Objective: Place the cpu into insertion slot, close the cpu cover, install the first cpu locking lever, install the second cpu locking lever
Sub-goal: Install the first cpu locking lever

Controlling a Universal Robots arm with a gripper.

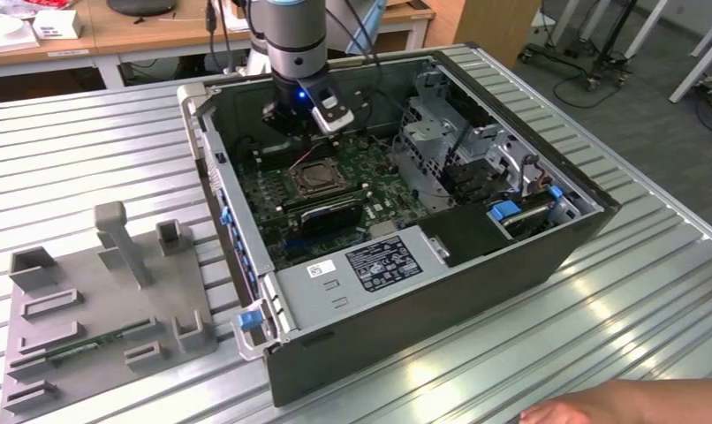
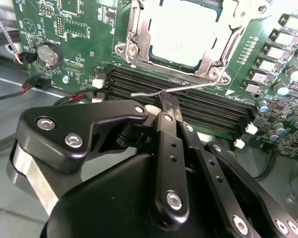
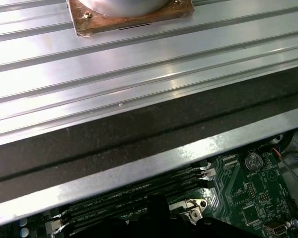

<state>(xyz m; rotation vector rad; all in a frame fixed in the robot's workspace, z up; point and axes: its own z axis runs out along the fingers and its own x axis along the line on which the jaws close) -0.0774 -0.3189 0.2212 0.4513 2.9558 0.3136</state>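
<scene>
You are looking at an open computer case lying on a ribbed metal counter, with the arm reaching down into it near the far wall. The jaws are clenched together. In the second wrist view their black fingertips sit right at a thin silvery wire lever. The wire is not pinched between them. That lever runs along the edge of the socket on the green circuit board, between the socket and the long black memory slots. The chip lies flat inside the socket, and the cover is folded down around it, so the chip's pale metal top shows through the cut-out centre. A round coin battery sits on the board away from the socket, near red and black wires. In the first wrist view you see the counter's ridges, the case's dark wall and the memory slots beneath it. At the exterior view's left a grey holder block rests on the counter right beside the case, and a person's hand shows at the lower right edge.
</scene>
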